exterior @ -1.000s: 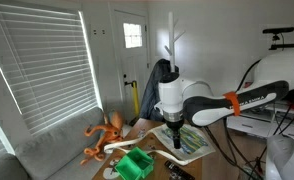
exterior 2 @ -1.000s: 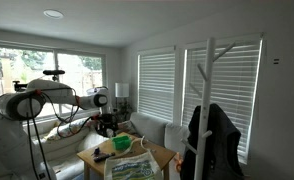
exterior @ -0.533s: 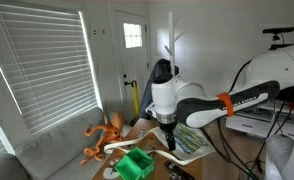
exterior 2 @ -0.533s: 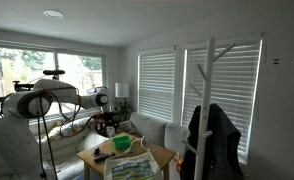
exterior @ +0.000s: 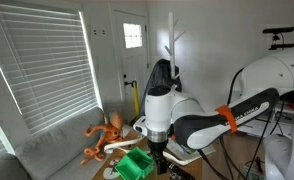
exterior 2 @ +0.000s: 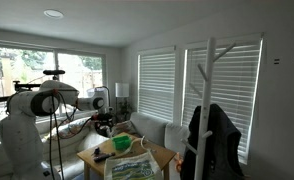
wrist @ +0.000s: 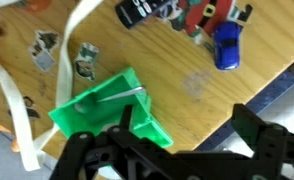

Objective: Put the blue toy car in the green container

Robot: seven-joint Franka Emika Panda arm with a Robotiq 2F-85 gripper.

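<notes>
In the wrist view the blue toy car (wrist: 226, 47) lies on the wooden table at the upper right, next to a red and white toy. The green container (wrist: 109, 107) sits at the centre left, boxy with angular sides. My gripper (wrist: 182, 125) is open and empty, its black fingers spread over the bare wood between the container and the table edge. In an exterior view the container (exterior: 138, 163) stands on the table just left of my gripper (exterior: 158, 153). It also shows as a small green shape in an exterior view (exterior 2: 122, 144).
An orange octopus toy (exterior: 106, 135) sits on the sofa side of the table. White straps (wrist: 27, 120) and small toys, including a blue car (wrist: 139, 10), lie around the container. A patterned tote bag (exterior 2: 132, 168) covers part of the table.
My arm has swung left and lowered, carrying the gripper from over the tote bag towards the green container.
</notes>
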